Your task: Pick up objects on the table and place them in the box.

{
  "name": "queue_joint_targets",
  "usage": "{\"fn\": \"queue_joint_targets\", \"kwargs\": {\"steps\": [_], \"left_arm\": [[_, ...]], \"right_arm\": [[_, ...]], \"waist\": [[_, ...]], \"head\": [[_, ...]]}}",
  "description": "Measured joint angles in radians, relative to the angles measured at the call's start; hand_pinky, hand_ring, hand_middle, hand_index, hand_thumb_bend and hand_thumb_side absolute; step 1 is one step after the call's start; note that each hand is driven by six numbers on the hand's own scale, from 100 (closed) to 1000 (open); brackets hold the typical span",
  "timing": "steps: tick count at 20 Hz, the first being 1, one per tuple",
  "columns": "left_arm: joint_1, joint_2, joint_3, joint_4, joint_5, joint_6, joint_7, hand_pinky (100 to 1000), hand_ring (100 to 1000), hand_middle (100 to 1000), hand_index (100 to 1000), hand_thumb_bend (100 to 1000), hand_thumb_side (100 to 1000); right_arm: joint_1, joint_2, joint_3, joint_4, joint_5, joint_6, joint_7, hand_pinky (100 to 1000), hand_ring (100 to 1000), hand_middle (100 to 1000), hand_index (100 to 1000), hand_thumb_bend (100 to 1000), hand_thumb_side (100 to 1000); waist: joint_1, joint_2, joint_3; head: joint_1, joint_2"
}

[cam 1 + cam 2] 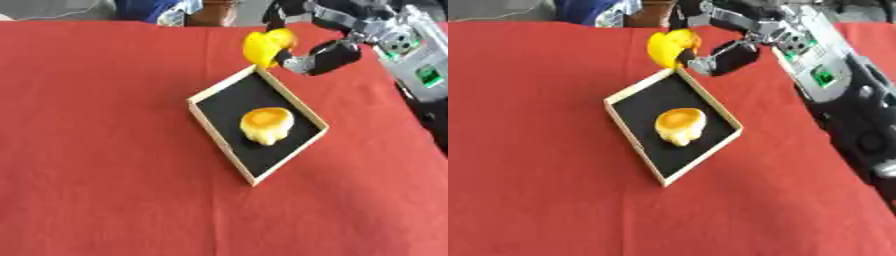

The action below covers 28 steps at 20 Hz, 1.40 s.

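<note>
Your right hand (319, 57) is curled on the rounded yellow object (265, 46), just past the shallow wood-rimmed black box (221, 141)'s 12 o'clock corner; box centre lies toward 6 o'clock.

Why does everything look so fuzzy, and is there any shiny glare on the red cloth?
In the left eye view everything is soft, so the yellow object in the right hand and the pale yellow item in the box have blurry edges. In the right eye view the red cloth shows even light with no glare, and the arm's details smear.
</note>
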Motion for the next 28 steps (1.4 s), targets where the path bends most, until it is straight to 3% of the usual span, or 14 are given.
{"fn": "queue_joint_targets", "kwargs": {"steps": [7, 14, 18, 22, 23, 25, 26, 27, 28], "left_arm": [[-0.003, -0.001, -0.005, 0.0, 0.004, 0.001, -0.005, 876, 841, 666, 788, 100, 674], [-0.004, -0.009, -0.009, 0.0, 0.009, 0.004, -0.013, 876, 841, 665, 787, 100, 676], [-0.004, -0.01, -0.01, 0.0, 0.01, 0.003, -0.016, 876, 841, 665, 787, 100, 677], [-0.005, -0.01, -0.01, 0.0, 0.012, 0.004, -0.017, 876, 841, 664, 787, 100, 677], [-0.005, -0.01, -0.01, 0.0, 0.013, 0.005, -0.017, 876, 841, 664, 787, 100, 678], [-0.005, -0.01, -0.01, 0.0, 0.014, 0.005, -0.017, 876, 841, 664, 787, 100, 678], [-0.005, -0.01, -0.01, 0.0, 0.014, 0.005, -0.017, 876, 841, 664, 787, 100, 679], [-0.005, -0.01, -0.01, 0.0, 0.014, 0.005, -0.017, 876, 841, 664, 787, 100, 678], [-0.005, -0.01, -0.01, 0.0, 0.014, 0.005, -0.017, 876, 841, 664, 787, 100, 678]], "right_arm": [[0.09, 0.045, -0.021, 0.064, 0.151, -0.009, -0.091, 777, 746, 428, 624, 100, 100], [0.12, 0.088, -0.019, 0.117, 0.269, -0.046, -0.145, 780, 757, 464, 652, 100, 100], [0.129, 0.107, -0.016, 0.145, 0.324, -0.064, -0.16, 800, 823, 639, 781, 100, 100], [0.14, 0.109, -0.013, 0.152, 0.355, -0.103, -0.144, 860, 978, 830, 914, 113, 108], [0.143, 0.108, -0.016, 0.148, 0.362, -0.112, -0.142, 872, 996, 867, 940, 142, 192], [0.153, 0.104, -0.029, 0.135, 0.375, -0.122, -0.143, 885, 1000, 882, 952, 149, 283], [0.158, 0.1, -0.038, 0.127, 0.377, -0.125, -0.147, 887, 1000, 884, 956, 100, 373], [0.163, 0.095, -0.048, 0.116, 0.377, -0.123, -0.154, 888, 1000, 885, 959, 154, 314], [0.164, 0.089, -0.06, 0.103, 0.375, -0.12, -0.163, 889, 1000, 886, 960, 154, 324]], "waist": [[0.001, -0.001, 0.0], [0.001, -0.001, 0.0], [0.001, 0.001, 0.001], [0.0, 0.006, 0.002], [0.0, 0.006, 0.002], [-0.001, 0.009, -0.002], [-0.001, 0.011, -0.003], [-0.001, 0.012, -0.003], [-0.001, 0.012, -0.004]], "head": [[-0.005, 0.003], [-0.008, 0.003], [-0.009, 0.003], [-0.008, 0.003], [-0.007, 0.003], [-0.006, 0.003], [-0.005, 0.003], [-0.003, 0.003], [0.0, 0.003]]}}
